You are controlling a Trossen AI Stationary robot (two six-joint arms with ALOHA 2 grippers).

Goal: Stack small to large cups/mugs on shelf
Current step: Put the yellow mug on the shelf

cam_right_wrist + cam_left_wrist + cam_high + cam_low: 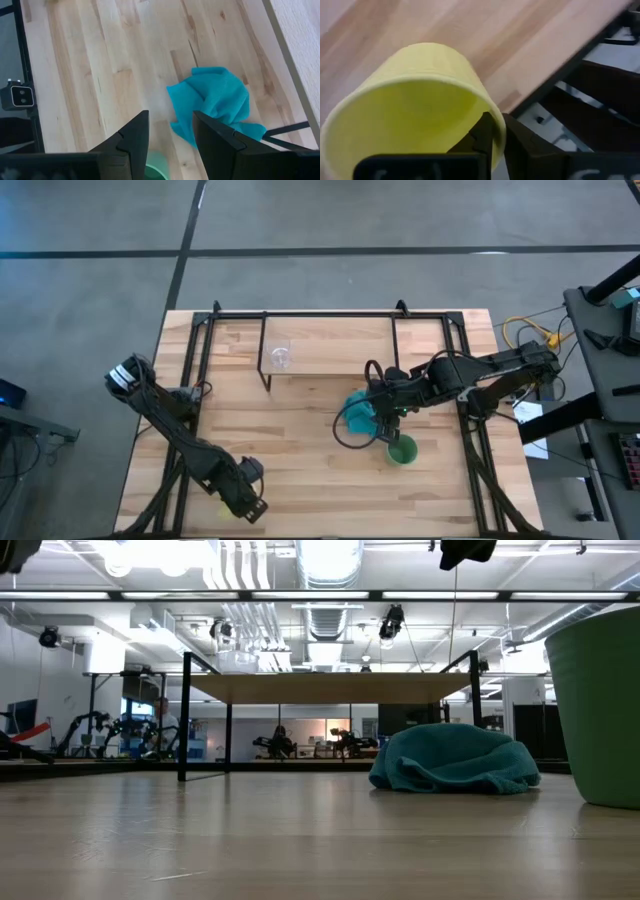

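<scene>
We see the left gripper [492,135] at the table's [300,430] near-left corner, its fingers [482,135] pinched on the rim of the yellow mug [415,115], one inside and one outside the wall. The mug is tilted, its mouth facing the wrist camera. The right gripper [170,132] hangs with fingers apart and nothing between them, above the green cup [401,451] and just beside the teal cloth [358,416]. The green cup stands upright on the table, near the cloth, right of centre. The glass cup [281,358] stands on the shelf [330,345] at the table's far side, toward its left end.
</scene>
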